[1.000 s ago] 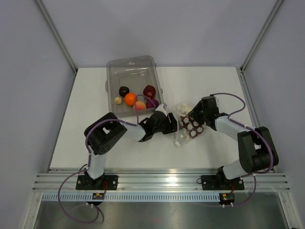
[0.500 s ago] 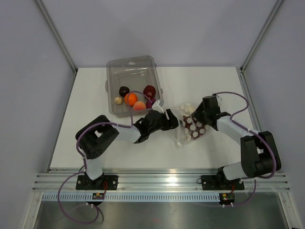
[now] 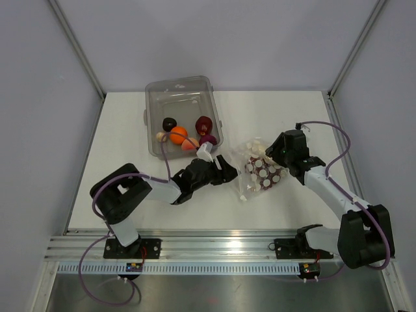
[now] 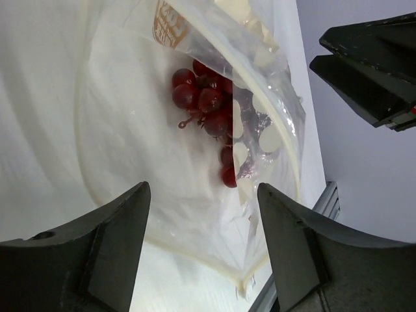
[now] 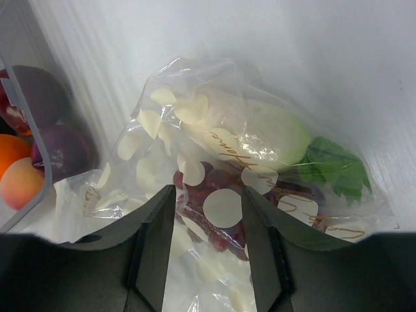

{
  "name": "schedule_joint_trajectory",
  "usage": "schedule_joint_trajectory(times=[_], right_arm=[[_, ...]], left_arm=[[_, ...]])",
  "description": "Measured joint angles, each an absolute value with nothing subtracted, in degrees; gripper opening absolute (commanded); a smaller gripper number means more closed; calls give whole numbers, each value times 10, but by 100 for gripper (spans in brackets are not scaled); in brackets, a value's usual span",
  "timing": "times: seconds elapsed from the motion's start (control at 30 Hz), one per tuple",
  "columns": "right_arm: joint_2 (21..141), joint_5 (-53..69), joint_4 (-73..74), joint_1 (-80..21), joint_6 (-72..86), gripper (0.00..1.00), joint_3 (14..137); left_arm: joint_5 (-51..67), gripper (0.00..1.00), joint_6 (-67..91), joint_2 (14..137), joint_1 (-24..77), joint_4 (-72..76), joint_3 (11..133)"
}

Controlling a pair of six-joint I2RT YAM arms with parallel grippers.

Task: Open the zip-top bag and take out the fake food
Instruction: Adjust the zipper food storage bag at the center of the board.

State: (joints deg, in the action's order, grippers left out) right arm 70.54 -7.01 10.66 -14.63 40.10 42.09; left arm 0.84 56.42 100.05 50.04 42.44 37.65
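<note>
Gold script (image 5: 229,153) on bag (image 5: 224,208), seemingly unreadable

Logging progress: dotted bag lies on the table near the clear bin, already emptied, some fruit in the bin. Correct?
Not emptied. The zip-top bag holds food: red grapes and a pale green vegetable, as both wrist views show. The rest stands: it lies on the table near the clear bin, which has fruit in it.

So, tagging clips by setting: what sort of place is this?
Probably a robotics lab cell: left arm and right arm bolted to an aluminium rail, table boxed by grey panels, plastic fruit in a clear bin.
</note>
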Motion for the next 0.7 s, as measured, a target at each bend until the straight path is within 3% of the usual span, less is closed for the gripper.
schedule_joint_trajectory(times=[0.47,0.63,0.7], right_arm=[[654,-48,109,-146,357,55,389],[663,-37,109,-148,347,60,389],[669,-35,109,-151,343,64,389]], left_arm=[[-12,75,589,931,500,440,328],[-35,78,594,870,500,429,302],[-46,86,593,846,500,430,298]])
